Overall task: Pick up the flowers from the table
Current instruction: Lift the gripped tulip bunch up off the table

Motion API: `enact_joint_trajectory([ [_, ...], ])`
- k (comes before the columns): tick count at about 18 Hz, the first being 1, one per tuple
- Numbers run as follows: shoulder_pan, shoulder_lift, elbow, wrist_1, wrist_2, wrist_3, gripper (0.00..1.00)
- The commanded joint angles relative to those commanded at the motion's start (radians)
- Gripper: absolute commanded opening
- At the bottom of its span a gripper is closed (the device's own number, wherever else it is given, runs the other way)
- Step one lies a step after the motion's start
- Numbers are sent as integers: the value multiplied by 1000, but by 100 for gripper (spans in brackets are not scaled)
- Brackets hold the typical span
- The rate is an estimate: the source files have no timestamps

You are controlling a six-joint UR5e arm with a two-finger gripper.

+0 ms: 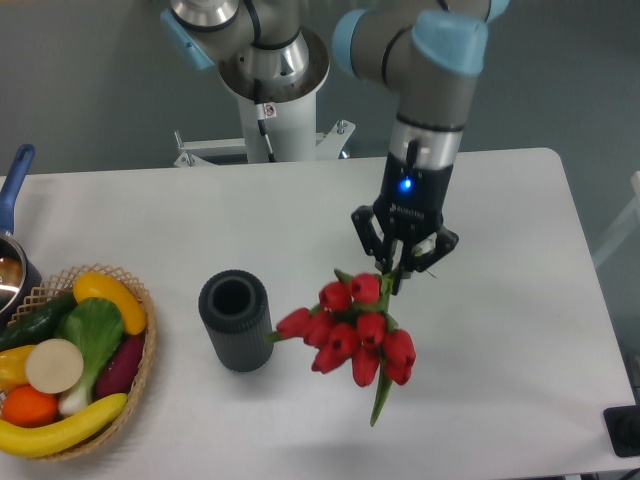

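Gripper: the gripper (402, 268) points down at a slant, its two fingers clamped on the green stems of the flowers (350, 328); the blue light on its body is lit.

Flowers: the red tulip heads hang just below and slightly toward the camera from the fingertips, fanned out in a loose cluster. One green leaf or stem end trails further down beneath the heads. No shadow contact or resting point shows under them, so I judge the bunch to be clear of the table (520, 300), though one fixed view cannot make the height certain.

Grasp point: the fingers close on the stems right above the blooms; how much stem runs up between the fingers is hidden by the gripper itself.

Step in hand: the lift. The grasp looks made and the bunch appears carried by the arm, which is most of what the task asks.

Next move: in my judgement, hold the fingers closed and keep the bunch steady in the air; the heads hang heavy on thin stems, so a quick swing could let them slip or pivot in the grip.

Nearby, to the camera-left of the gripper: a dark ribbed cylinder (236, 320) stands open-topped, close beside the outermost tulip head; whether they touch I cannot tell.

Well away on that same side: a wicker basket (140, 372) of toy fruit and vegetables, and a pot with a blue handle (14, 180) at the frame edge.
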Motion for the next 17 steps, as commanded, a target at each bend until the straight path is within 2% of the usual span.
enact_joint_trajectory([
  [2, 20, 0, -8, -2, -100, -11, 14],
  [7, 37, -2, -18, 0, -185, -19, 14],
  [17, 51, -3, -26, 0, -192, -6, 14],
])
